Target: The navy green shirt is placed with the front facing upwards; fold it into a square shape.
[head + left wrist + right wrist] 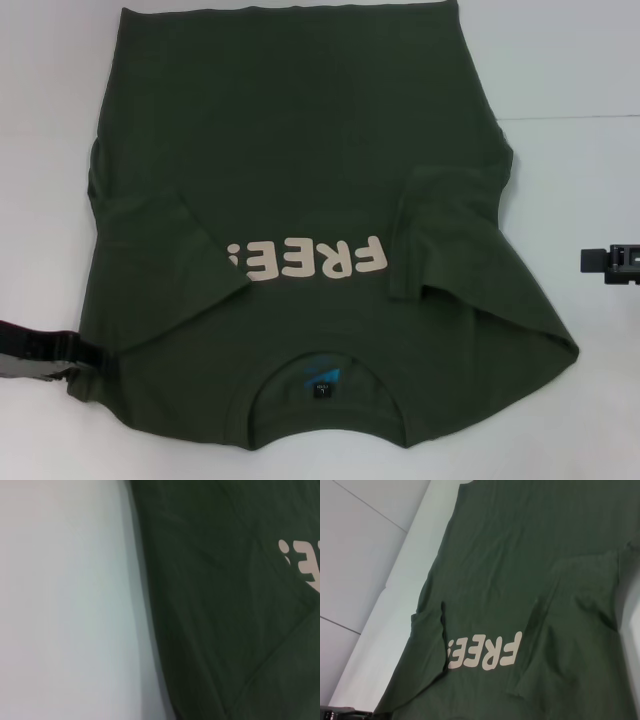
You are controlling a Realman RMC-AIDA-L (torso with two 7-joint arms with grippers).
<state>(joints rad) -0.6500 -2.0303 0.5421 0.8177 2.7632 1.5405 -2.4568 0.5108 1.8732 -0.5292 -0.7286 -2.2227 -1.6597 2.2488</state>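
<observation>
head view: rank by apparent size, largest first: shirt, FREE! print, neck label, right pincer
1. shirt, fills most of the view.
2. FREE! print.
3/4. right pincer and neck label look alike; the pincer is cut off by the frame edge, so no ranking.

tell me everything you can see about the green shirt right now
The navy green shirt lies front up on the white table, collar nearest the robot, blue neck label showing. It looks like soft cotton. Both sleeves are folded inward, the left one hiding the end of the cream FREE! print. The left gripper is at its near left edge.
</observation>
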